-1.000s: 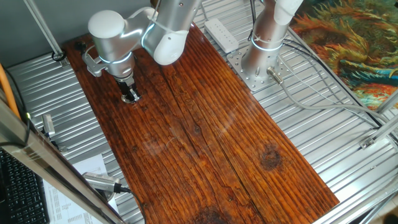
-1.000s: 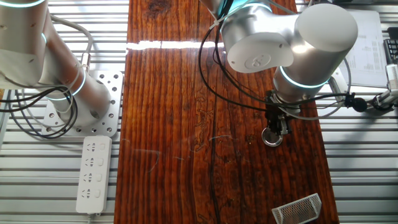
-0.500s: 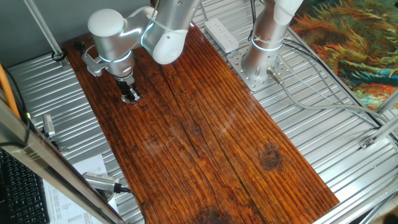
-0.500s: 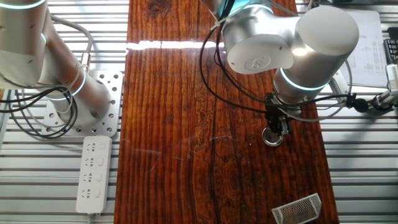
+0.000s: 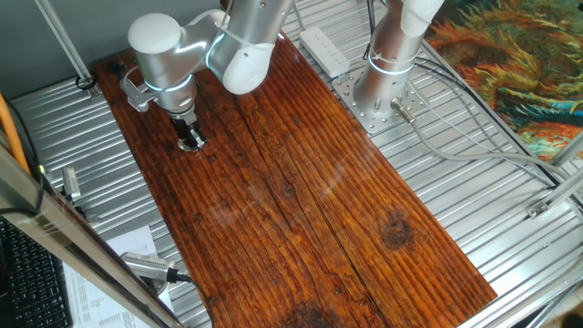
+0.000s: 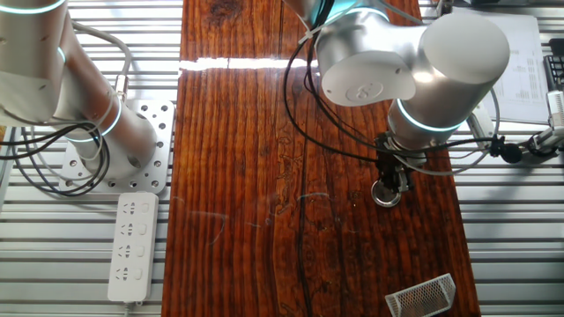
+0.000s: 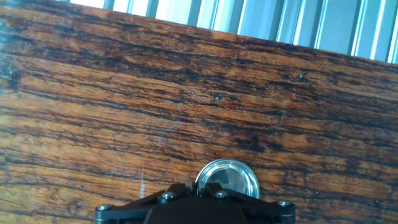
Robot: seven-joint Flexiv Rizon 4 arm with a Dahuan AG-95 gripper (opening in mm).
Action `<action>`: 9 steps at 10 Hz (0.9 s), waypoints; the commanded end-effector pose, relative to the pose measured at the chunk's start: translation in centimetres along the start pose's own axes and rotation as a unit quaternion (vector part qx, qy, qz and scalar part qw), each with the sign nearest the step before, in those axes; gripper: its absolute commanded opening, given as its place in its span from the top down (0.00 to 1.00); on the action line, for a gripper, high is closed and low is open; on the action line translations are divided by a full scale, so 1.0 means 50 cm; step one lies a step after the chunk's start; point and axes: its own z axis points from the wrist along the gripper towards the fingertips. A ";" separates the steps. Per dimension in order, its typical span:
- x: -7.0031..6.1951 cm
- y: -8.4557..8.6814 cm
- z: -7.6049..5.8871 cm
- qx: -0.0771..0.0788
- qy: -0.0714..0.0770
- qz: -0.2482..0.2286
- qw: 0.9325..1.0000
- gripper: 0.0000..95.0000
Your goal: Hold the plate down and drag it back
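Near the far left corner of the dark-stained wooden plank table (image 5: 301, 200), one fixed view: black two-finger gripper (image 5: 190, 141) stands upright on the small round silvery metal plate (image 5: 192, 144), mostly hidden.

Other fixed view: plate (image 6: 385, 195) sits beside the board's long edge; claw opening cannot be told.

Hand view: plate (image 7: 227, 181) half cut off. Judged thin, stiff, slippery; press its centre.
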 end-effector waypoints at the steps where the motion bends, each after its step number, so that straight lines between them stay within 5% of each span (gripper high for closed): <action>1: -0.001 0.002 0.001 -0.001 0.000 -0.001 1.000 1.00; 9: -0.001 0.014 0.001 -0.008 -0.004 0.006 1.000 1.00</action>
